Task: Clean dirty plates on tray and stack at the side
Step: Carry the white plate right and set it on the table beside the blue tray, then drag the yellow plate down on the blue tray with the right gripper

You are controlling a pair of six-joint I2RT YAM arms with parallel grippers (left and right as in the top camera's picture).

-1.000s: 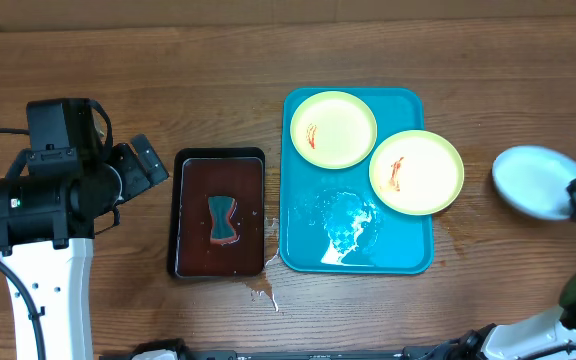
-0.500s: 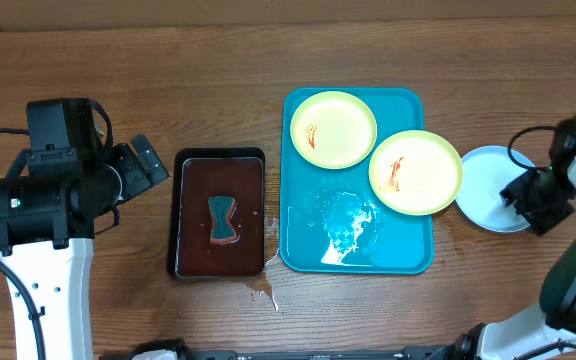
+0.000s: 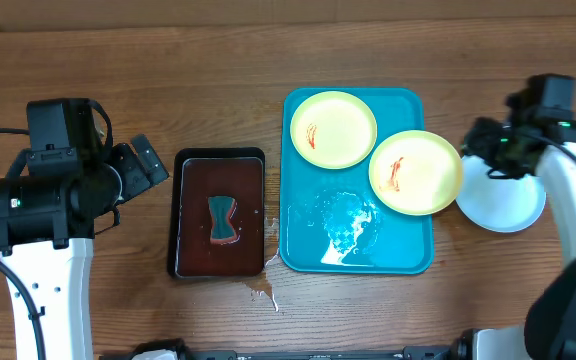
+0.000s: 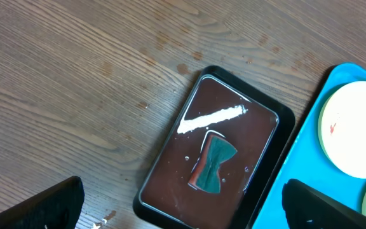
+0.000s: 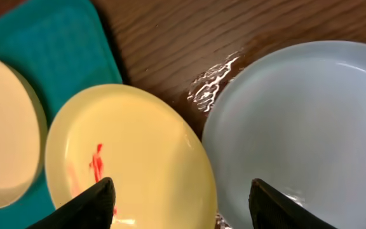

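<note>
Left hand: Your left hand (image 3: pixel 148 165) is hanging over the bare surface (image 3: pixel 118 60) left of the dark tray (image 3: pixel 178 215). Its fingers (image 4: pixel 49 207) are spreading wide apart and gripping nothing.

Right hand: Your right hand (image 3: pixel 490 142) is hovering just past the tray's right side, above the place where two plates meet. Its fingers (image 5: pixel 88 207) are standing apart and it is carrying nothing.

Tray: The tray (image 3: pixel 408 250) is lying flat on the surface, right of centre, with the dark tray just beside its left rim.

Upper plate: The upper plate (image 3: pixel 334 129) is sitting in the tray's far left part and showing a red smear.

Second plate: The second plate (image 3: pixel 416 172) is resting on the tray's right side, jutting out over the rim and also showing a red smear.

Pale plate: The pale plate (image 3: pixel 503 200) is lying on the surface right of the tray. Its edge is meeting the second plate's edge, and the second plate is lying on top.

Puddle: A puddle (image 3: pixel 346 225) is glistening on the tray's near half.

Sponge: A teal sponge (image 3: pixel 222 220) is lying in the middle of the dark tray.
</note>
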